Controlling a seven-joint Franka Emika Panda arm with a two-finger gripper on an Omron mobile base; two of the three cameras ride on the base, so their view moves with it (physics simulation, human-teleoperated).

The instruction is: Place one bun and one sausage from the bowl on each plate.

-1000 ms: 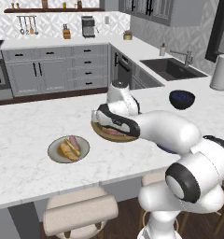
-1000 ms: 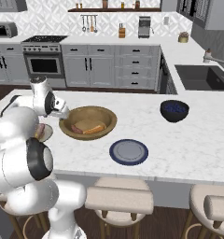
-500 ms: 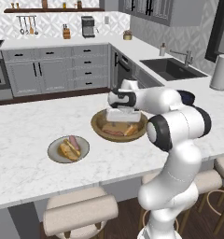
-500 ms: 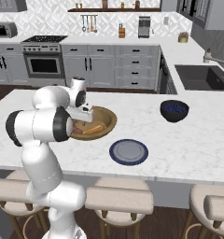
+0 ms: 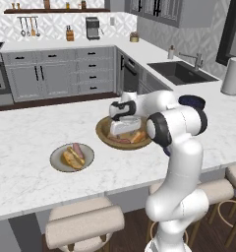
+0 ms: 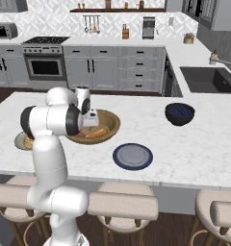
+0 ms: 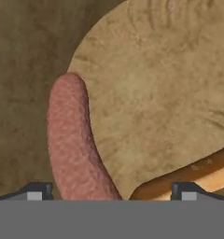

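2 plates sit on the white marble table [image 5: 26, 133]: a beige plate [image 5: 72, 157] carrying a bun and a sausage, and a dark blue-grey plate [image 6: 132, 156] lying bare nearer the stools. Between them stands the wooden bowl [image 5: 106, 133], over which the white arm bends, lowering the tool [image 7: 111, 196] into it. Its 2 dark tips are spread wide, gripping nothing. In the hand view, a reddish sausage [image 7: 72, 144] lies between the tips, closer to the left one, resting along the edge of the tan bowl floor; an orange-brown crust edge shows at lower right. A small dark blue bowl [image 6: 179, 114] stands well apart, toward the sink [image 6: 211, 79].
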